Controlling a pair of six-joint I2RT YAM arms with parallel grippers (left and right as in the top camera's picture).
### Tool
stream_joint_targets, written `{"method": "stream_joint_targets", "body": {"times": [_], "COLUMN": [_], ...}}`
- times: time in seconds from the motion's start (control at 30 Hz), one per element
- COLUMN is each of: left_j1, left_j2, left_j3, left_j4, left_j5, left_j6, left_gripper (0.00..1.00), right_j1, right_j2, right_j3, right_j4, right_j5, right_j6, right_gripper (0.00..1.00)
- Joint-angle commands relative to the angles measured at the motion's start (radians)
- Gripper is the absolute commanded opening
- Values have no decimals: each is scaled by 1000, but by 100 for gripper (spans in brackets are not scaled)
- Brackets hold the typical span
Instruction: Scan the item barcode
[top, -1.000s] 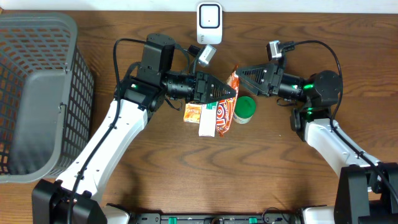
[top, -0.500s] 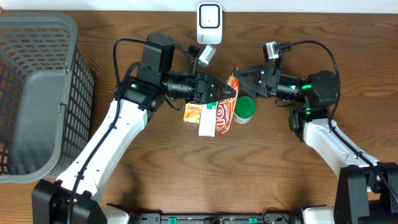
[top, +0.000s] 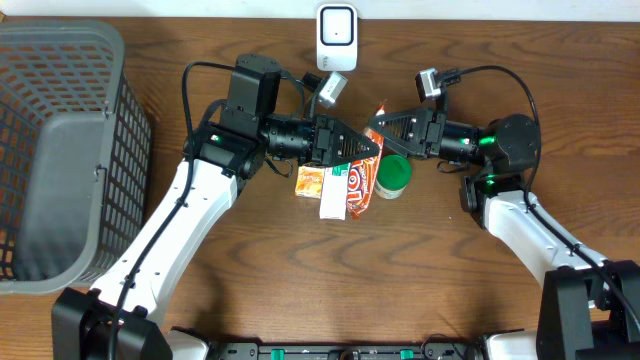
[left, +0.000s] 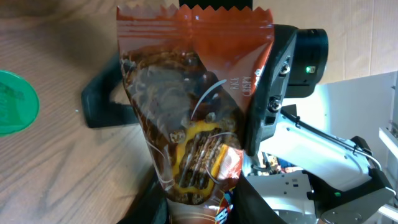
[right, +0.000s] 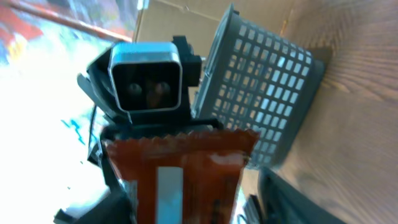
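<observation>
The item is an orange-brown snack packet (top: 376, 133), held upright above the table. My left gripper (top: 370, 148) is shut on its lower end (left: 199, 205). In the left wrist view the packet (left: 193, 93) fills the middle, with the right gripper's black fingers (left: 267, 93) on either side of it. My right gripper (top: 382, 122) reaches in from the right, and its jaws straddle the packet's top edge (right: 180, 174). A gap still shows beside one finger (right: 286, 199). A white barcode scanner (top: 337, 38) stands at the back edge. No barcode is readable.
Under the packet lie an orange box (top: 312, 180), a white-and-green box (top: 345, 192) and a green-lidded tub (top: 393, 175). A grey mesh basket (top: 60, 150) stands at the far left, also behind the left arm in the right wrist view (right: 267, 106).
My right gripper has moved left to the packet and its jaws have narrowed around the top edge. The left arm and the packet have stayed put.
</observation>
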Motion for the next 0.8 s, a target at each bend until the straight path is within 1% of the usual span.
{"method": "stream_joint_targets", "body": {"times": [0.0,0.1,0.2,0.23,0.27,0.43,0.53,0.6,0.7,0.77], "left_j1": [2,2,2,2,2,2,2,2,2,2], "left_j2": [-4,-4,-4,-4,-4,-4,-4,-4,-4,-6], "left_j3": [-2,-2,-2,-2,-2,-2,-2,-2,-2,-2], "left_j4": [6,6,6,6,6,6,6,6,6,11], "left_j5": [24,24,24,24,24,24,24,24,24,24], "left_j6": [-3,-4,-4,-4,-4,-4,-4,-5,-23,-50], "left_gripper": [25,25,26,26,30,31,32,36,36,36], "right_j1": [8,6,2,0,-3,-20,-21,-22,-32,-44], "right_j2": [2,2,2,2,2,2,2,2,3,2], "right_j3": [14,14,14,14,14,14,14,14,14,14], "right_j4": [-3,-3,-3,-3,-4,-11,-11,-12,-15,-64], "right_j5": [-5,-5,-5,-6,-6,-22,-32,-32,-34,-37], "right_j6": [-10,-30,-32,-32,-32,-32,-32,-32,-43,-76], "right_gripper": [45,41,34,32,31,25,24,24,25,25]}}
